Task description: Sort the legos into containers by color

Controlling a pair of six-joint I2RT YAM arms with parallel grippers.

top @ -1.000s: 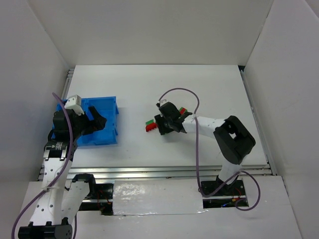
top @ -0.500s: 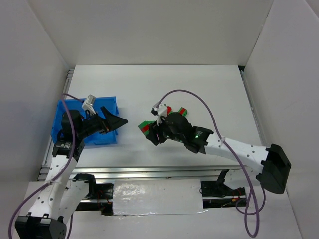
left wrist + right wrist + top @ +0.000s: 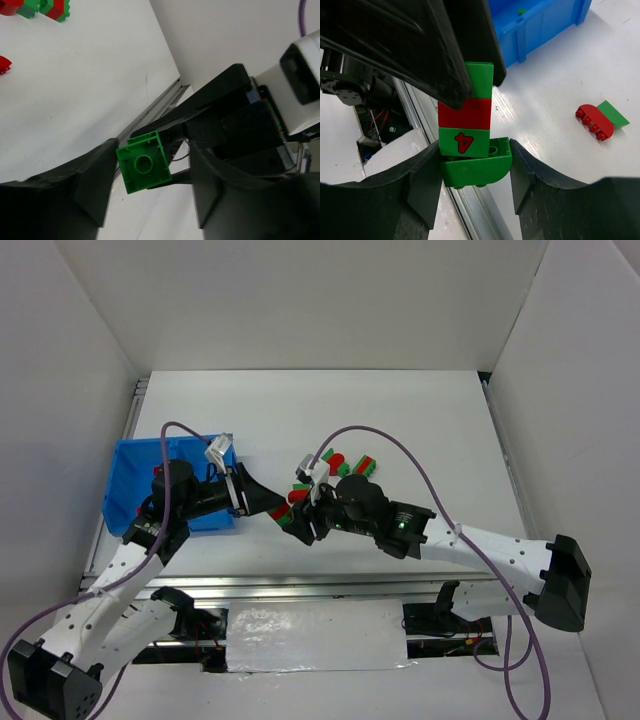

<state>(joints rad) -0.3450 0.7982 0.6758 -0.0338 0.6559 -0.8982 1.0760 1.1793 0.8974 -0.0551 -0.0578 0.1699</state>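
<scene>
R gripper [image 3: 475,172] clamped on red-green stack [image 3: 466,125], base brick between its fingers. L gripper [image 3: 152,170] straddles the top green brick [image 3: 144,161], one side gapped, not closed. Off-axis pull could twist it free, short of blue bin [image 3: 128,468] behind L.

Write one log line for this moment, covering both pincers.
right pincer: shut on brick stack | left pincer: around its top, grip unclear
</scene>
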